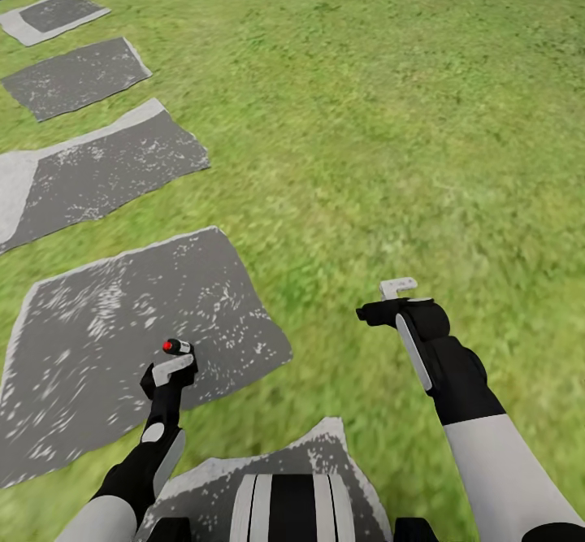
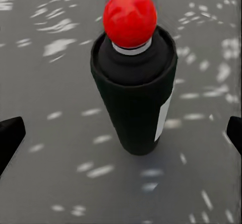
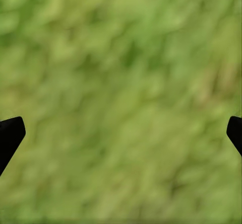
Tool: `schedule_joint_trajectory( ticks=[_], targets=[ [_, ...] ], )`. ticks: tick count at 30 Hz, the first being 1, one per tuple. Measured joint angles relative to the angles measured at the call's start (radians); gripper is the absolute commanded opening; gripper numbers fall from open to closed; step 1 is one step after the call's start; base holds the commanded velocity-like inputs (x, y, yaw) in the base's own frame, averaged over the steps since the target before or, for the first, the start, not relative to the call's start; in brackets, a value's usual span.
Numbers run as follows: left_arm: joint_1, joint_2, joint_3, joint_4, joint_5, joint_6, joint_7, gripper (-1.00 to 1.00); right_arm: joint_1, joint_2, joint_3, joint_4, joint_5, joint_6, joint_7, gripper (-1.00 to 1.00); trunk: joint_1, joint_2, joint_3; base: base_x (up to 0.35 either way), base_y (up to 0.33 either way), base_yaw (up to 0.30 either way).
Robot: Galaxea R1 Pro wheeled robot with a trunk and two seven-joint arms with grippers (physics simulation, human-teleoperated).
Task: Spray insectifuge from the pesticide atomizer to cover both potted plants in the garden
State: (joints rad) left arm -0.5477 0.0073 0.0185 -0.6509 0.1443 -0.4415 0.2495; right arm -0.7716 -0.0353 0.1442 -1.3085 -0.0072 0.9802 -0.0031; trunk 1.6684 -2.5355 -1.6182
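The pesticide atomizer (image 2: 135,93) is a dark bottle with a red ball tip and a white label strip. It stands upright on a grey paving stone (image 1: 97,323) in the garden lawn (image 1: 390,119). Its red tip (image 1: 171,346) shows just past my left gripper (image 1: 171,366). In the left wrist view my left gripper (image 2: 121,133) is open, its fingertips (image 2: 9,133) wide apart on either side of the bottle and not touching it. My right gripper (image 1: 375,312) hangs open over bare grass, fingertips (image 3: 10,133) spread. The potted plants are out of view.
A row of grey paving stones (image 1: 97,172) runs up the left side, the farthest (image 1: 53,14) near the corner. Another stone (image 1: 325,453) lies under my base (image 1: 288,509). Open grass stretches ahead and to the right.
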Motion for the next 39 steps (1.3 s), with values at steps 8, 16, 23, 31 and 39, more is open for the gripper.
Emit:
schedule_joint_trajectory(
  ticks=[8, 16, 23, 31, 39],
  targets=[
    [0.000, -0.001, -0.003, -0.046, -0.007, -0.010, 0.001, 1.00, 0.000, 0.000, 0.000, 0.000, 0.000, -0.001, 0.000, 1.00, 0.000, 0.000, 0.000, 0.000, 0.000, 0.000],
    [-0.005, -0.004, -0.003, -0.049, -0.011, -0.007, 0.013, 1.00, 0.000, 0.000, 0.000, 0.000, 0.000, -0.001, 0.000, 1.00, 0.003, -0.001, -0.023, 0.000, 0.000, 0.000],
    [-0.025, -0.013, -0.006, -0.054, -0.060, -0.003, 0.115, 1.00, 0.000, 0.000, 0.000, 0.000, 0.000, 0.000, 0.000, 1.00, 0.003, -0.001, -0.023, 0.000, 0.000, 0.000],
    [-0.031, -0.016, -0.006, -0.073, -0.110, 0.002, 0.167, 1.00, 0.000, 0.000, 0.000, 0.000, 0.000, 0.000, 0.000, 1.00, 0.003, -0.001, -0.023, 0.000, 0.000, 0.000],
    [-0.054, -0.024, -0.006, -0.066, -0.113, 0.014, 0.171, 1.00, 0.000, 0.000, 0.000, 0.000, 0.000, -0.001, 0.000, 1.00, 0.005, -0.002, -0.039, 0.000, 0.000, 0.000]
  ],
)
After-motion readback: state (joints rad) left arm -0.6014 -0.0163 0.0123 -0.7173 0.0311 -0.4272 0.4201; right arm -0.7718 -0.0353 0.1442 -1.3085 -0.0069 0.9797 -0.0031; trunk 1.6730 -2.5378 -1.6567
